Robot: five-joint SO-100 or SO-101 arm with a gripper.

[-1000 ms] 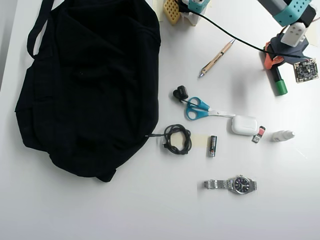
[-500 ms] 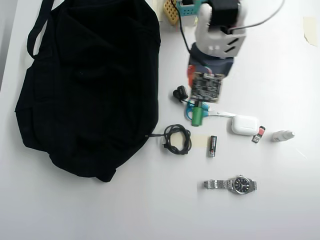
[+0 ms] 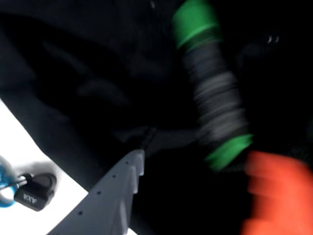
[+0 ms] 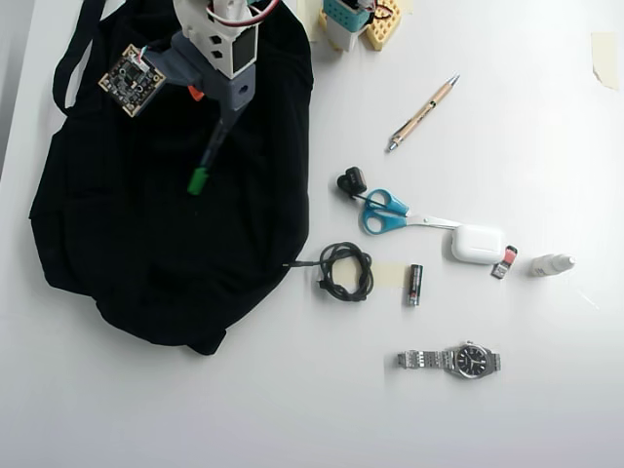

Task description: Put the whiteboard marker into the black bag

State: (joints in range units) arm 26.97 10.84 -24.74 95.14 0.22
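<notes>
The whiteboard marker (image 3: pixel 215 93), black with a green cap and green tail, lies lengthwise over the black bag (image 3: pixel 98 73), blurred by motion. My gripper (image 3: pixel 195 159) is open: the grey fixed finger (image 3: pixel 117 196) is sharp and stands well left of the marker, and the orange finger (image 3: pixel 276 196) is blurred beside the marker's tail. In the overhead view my gripper (image 4: pixel 213 112) hangs over the upper part of the bag (image 4: pixel 117 224). There the marker (image 4: pixel 198 180) points down-left from it, its green cap over the bag's middle. Whether a finger still touches the marker is unclear.
On the white table right of the bag lie a tan pen (image 4: pixel 422 113), a black key fob (image 4: pixel 351 180), blue scissors (image 4: pixel 385 213), a coiled cable (image 4: pixel 344 270), a battery (image 4: pixel 414 285), a white earbud case (image 4: pixel 476 244) and a watch (image 4: pixel 453 360).
</notes>
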